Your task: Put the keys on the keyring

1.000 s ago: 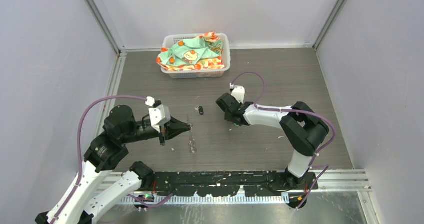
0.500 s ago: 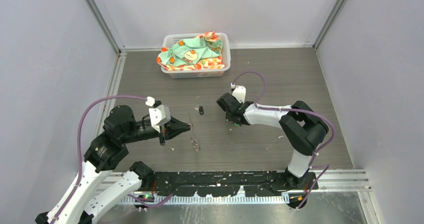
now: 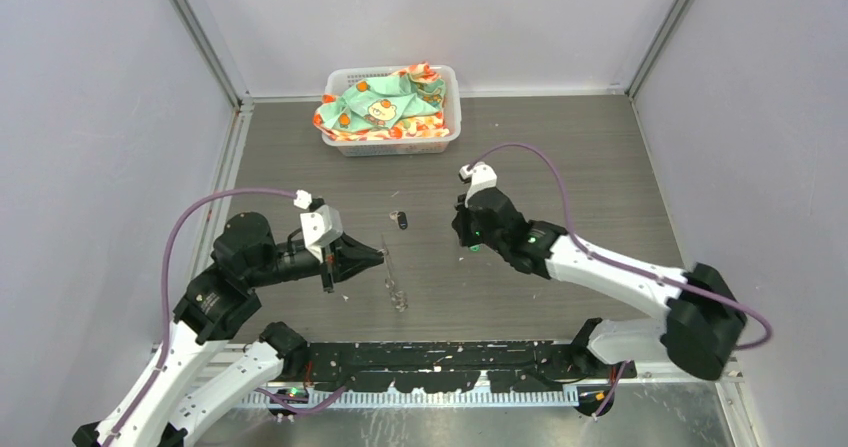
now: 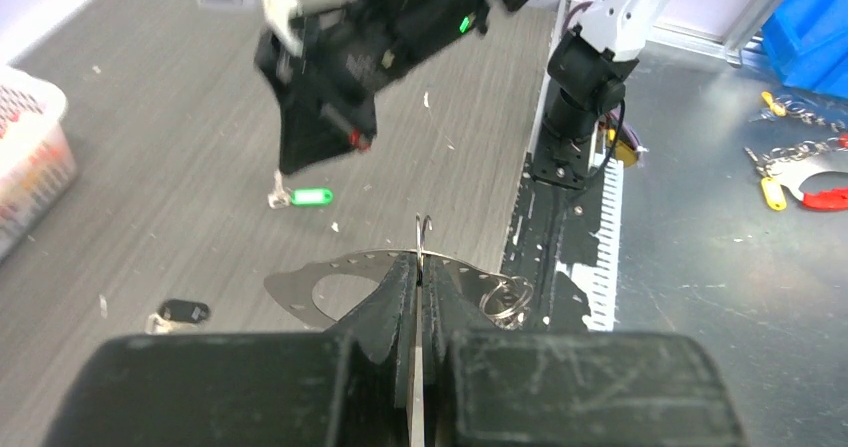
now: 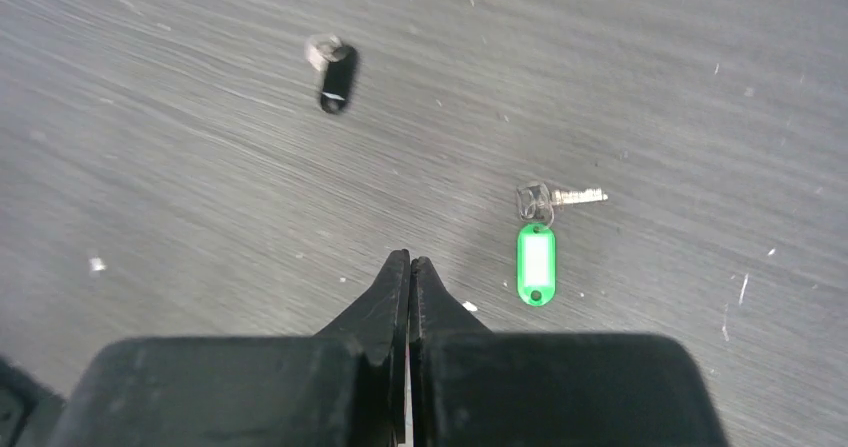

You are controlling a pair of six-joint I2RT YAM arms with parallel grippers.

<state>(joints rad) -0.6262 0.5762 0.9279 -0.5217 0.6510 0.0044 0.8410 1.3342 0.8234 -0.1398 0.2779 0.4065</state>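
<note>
left gripper low centre of its wrist view, jaws pressed together on the thin edge of the keyring, which fans out to either side of the fingers as a flat silver plate with a hole and a smooth rim. so the ring is up and presented. neither key is threaded yet, judging by where they lie.

right gripper at bottom centre of its own view: jaws fully together, nothing between them, hovering over bare table. the green key lies flat just right of those tips, its metal blade pointing to the right edge of the frame. the black key sits well apart in the upper left, also flat on the table.

step in hand, i'd say: going for the green key. the next move calls for opening up, shifting right, and pinching the plastic head so the eyelet is free to meet the ring.

around it: white basket with patterned cloth at top centre of the overhead view, well clear. little white specks dot the table. nothing blocks the reach, but a flat key on a flat surface is a slippery pick.
</note>
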